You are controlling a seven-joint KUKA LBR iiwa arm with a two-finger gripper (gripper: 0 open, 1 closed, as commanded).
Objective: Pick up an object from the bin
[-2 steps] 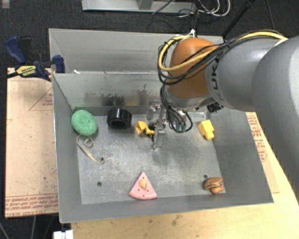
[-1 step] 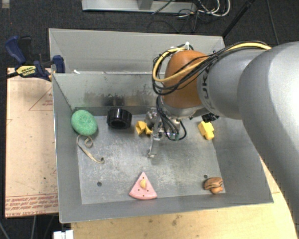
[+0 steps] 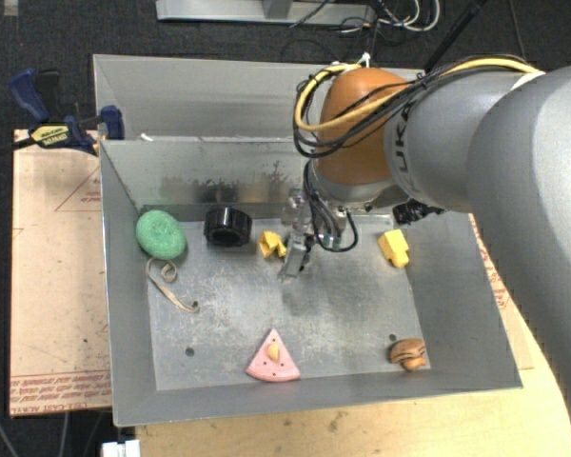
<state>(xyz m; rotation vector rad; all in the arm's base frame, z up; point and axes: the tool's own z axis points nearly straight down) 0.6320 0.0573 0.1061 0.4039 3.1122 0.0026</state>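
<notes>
My gripper (image 3: 293,263) hangs over the middle of the bin floor, its fingers pointing down and close together with nothing seen between them. Just to its left, near the back wall, lies a small yellow piece (image 3: 271,246). A black round cap (image 3: 227,226) sits further left of that. To the gripper's right rests a yellow block (image 3: 394,248).
A green oval lump (image 3: 161,234) lies at the bin's left, with a tan rubber band (image 3: 168,285) below it. A pink wedge shaped like a pizza slice (image 3: 274,358) lies near the front wall and a small brown burger-like toy (image 3: 408,353) at the front right. The arm covers the bin's back right.
</notes>
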